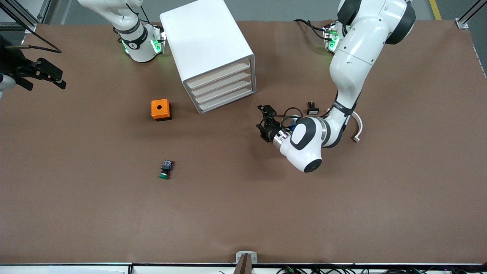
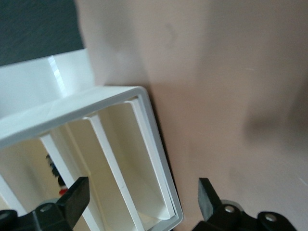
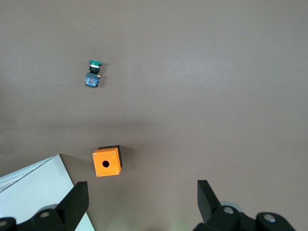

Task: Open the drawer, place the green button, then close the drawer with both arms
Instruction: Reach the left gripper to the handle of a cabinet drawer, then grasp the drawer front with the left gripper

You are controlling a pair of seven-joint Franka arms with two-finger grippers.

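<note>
My left claw gapes wide just in front of the closed drawer; my right claw waits wide, button untouched on the worktop.

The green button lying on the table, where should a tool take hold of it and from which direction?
Probably by the black blocky body of the button, coming straight down from above. It lies on its side with the round green cap toward the front camera, so the body's flat sides are exposed, and there is bare table all around it.
</note>
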